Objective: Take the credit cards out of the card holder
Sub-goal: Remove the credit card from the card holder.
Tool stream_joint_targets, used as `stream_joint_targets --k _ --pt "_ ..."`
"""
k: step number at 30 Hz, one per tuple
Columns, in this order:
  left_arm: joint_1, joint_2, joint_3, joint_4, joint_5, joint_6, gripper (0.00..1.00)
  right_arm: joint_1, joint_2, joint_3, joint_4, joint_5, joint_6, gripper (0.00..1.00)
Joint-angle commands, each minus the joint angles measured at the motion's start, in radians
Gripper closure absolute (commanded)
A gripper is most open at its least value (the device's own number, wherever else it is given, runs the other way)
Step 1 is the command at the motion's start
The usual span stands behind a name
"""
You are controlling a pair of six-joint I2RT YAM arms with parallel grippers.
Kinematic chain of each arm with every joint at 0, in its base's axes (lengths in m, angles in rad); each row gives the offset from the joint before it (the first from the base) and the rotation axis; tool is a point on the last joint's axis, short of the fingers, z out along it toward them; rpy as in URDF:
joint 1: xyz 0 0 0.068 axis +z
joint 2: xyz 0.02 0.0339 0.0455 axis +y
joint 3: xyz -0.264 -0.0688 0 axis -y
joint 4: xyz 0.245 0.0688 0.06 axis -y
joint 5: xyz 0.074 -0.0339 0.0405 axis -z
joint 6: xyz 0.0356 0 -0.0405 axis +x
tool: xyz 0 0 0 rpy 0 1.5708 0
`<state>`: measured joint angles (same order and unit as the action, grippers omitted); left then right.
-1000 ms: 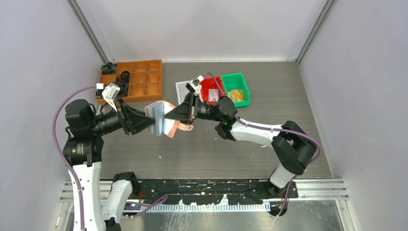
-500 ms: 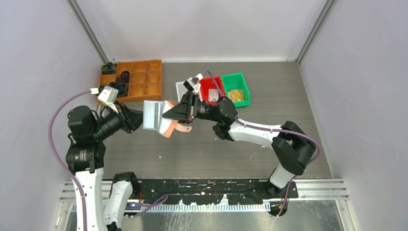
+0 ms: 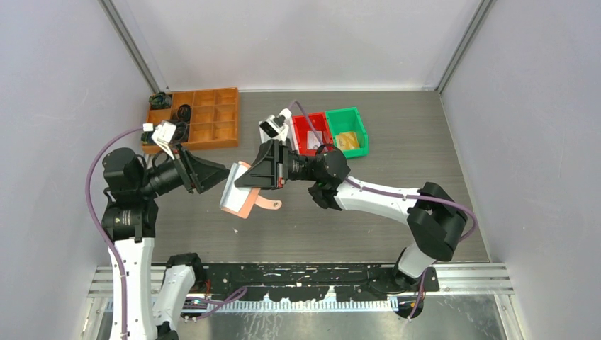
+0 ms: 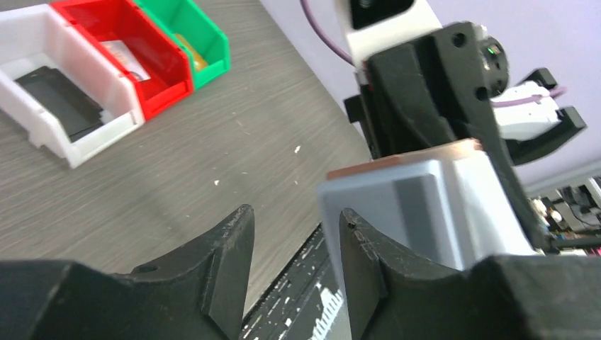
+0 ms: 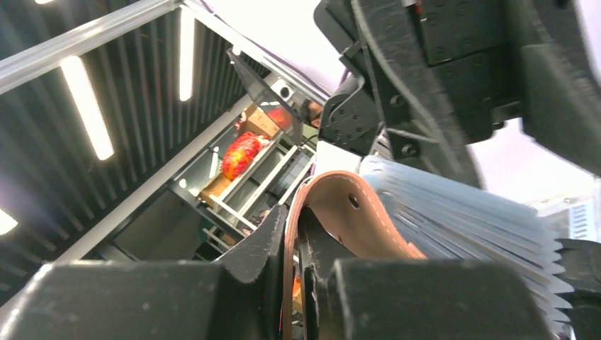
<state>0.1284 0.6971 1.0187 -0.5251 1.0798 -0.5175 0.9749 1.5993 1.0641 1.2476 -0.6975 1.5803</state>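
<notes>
the right end effector (image 3: 239, 185) is clamped on the pink flap of the card holder (image 3: 237, 198) and holds it in the air above the counter (image 3: 397, 142), with the grey pockets fanned out. the left end effector (image 3: 225, 173) has its fingers apart, just beside the holder's grey edge, and it grips nothing. a whitish card (image 3: 312, 140) lies in the red bin (image 3: 320, 117), and a yellowish card (image 3: 347, 140) lies in the green bin (image 3: 361, 132).

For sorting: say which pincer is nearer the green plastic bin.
Right. The right pincer, clamping the pink folding card holder, is left of the green plastic bin; the left pincer is farther left.
</notes>
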Motion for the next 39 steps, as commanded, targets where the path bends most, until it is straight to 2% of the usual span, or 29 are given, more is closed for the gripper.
stream_joint_targets --k 1,6,10,12,16,21,22,24,28,32,35,39 --pt "-0.003 -0.027 0.033 0.075 0.158 -0.059 0.51 -0.001 -0.109 0.042 -0.096 -0.01 -0.137 0.84" --pt "-0.003 -0.068 -0.036 0.048 0.206 -0.069 0.38 -0.003 -0.138 0.117 -0.318 -0.067 -0.279 0.84" --pt "-0.003 -0.065 -0.04 0.002 0.138 -0.07 0.25 -0.015 -0.151 0.208 -0.559 -0.114 -0.414 0.84" --pt "-0.003 -0.044 -0.03 -0.026 0.107 -0.076 0.23 -0.018 -0.166 0.275 -0.775 -0.134 -0.566 0.84" --pt "0.004 0.039 -0.015 -0.014 0.124 -0.174 0.21 -0.019 -0.181 0.46 -1.381 -0.097 -0.968 0.84" --pt "0.059 0.104 -0.014 0.106 0.206 -0.311 0.19 -0.018 -0.154 0.648 -1.817 -0.011 -1.263 0.85" --pt "0.067 0.101 -0.011 0.11 0.209 -0.306 0.18 -0.018 -0.142 0.689 -1.9 0.024 -1.319 0.85" --pt "0.088 0.082 -0.001 0.087 0.203 -0.266 0.08 -0.017 -0.102 0.776 -2.057 0.112 -1.401 0.86" --pt "0.117 0.02 0.005 0.041 0.151 -0.152 0.07 0.009 0.023 0.996 -2.348 0.307 -1.526 0.9" --pt "0.118 -0.054 -0.053 0.085 0.075 -0.074 0.07 0.113 0.141 1.177 -2.545 0.623 -1.605 0.94" --pt "0.118 -0.117 -0.122 0.179 0.113 -0.02 0.08 0.197 0.212 1.269 -2.646 0.847 -1.668 0.93" --pt "0.119 -0.19 -0.168 0.171 0.139 0.129 0.08 0.298 0.195 1.239 -2.621 1.016 -1.758 0.93"
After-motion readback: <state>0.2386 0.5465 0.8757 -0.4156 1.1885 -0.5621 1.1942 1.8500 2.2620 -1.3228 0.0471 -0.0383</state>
